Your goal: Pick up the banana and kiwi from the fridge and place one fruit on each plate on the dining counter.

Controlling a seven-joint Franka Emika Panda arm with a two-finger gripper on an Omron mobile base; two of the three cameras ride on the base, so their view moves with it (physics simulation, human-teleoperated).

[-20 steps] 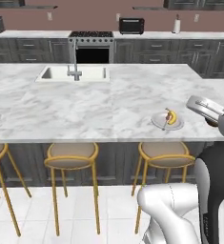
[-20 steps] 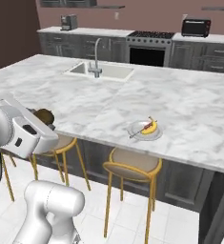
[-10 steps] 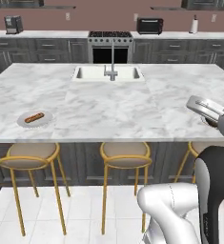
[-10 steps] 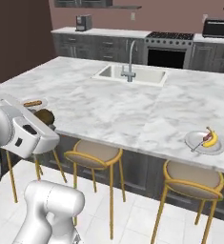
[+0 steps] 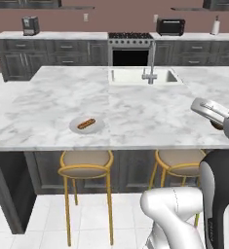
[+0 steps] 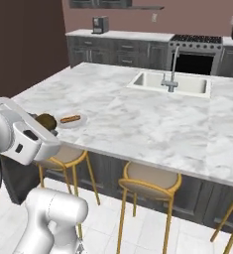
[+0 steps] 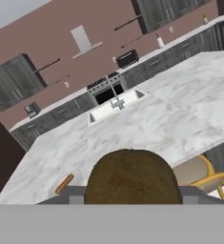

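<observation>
Base drove along; end effector (image 6: 42,124) pinched the kiwi (image 7: 132,177), plate (image 6: 71,120) lying just beyond at bench's (image 6: 152,124) near edge.

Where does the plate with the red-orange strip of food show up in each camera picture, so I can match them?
Left base view: the plate sits left of centre on the dining counter, near its front edge.
Right base view: the plate is at middle left, beside the held kiwi.
Hand view: its food strip shows at lower left.
Shared landmark: the sink tap.
</observation>
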